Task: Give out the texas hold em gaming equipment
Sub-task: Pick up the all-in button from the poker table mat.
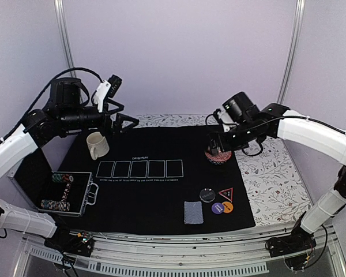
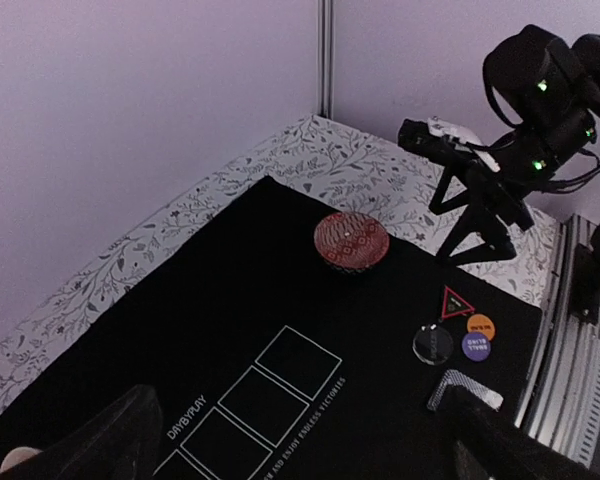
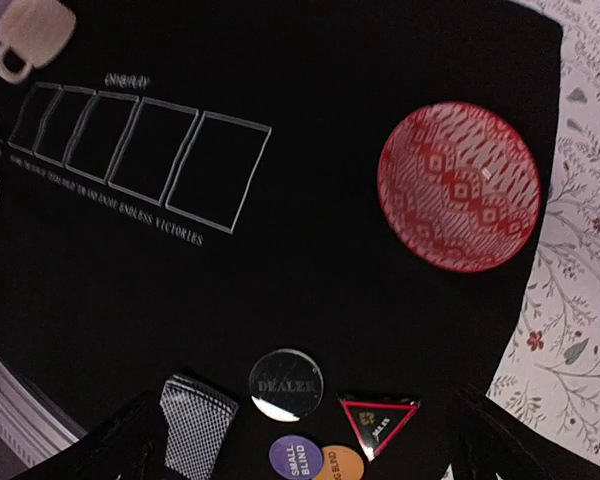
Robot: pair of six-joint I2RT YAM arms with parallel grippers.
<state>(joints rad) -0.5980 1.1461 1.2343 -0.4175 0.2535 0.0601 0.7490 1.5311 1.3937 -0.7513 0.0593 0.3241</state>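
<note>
The left hand (image 1: 124, 114) near the cream mug (image 1: 97, 144) and the right hand (image 1: 216, 145) near the red patterned bowl (image 3: 458, 190) both hang empty above the counter (image 1: 271, 179), fingers spread wide.

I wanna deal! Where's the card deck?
Top view: the card deck lies front-right on the mat, just left of the purple disc.

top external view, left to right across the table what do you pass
chip case → cream mug → printed card boxes → card deck → black dealer disc → triangle marker
</note>
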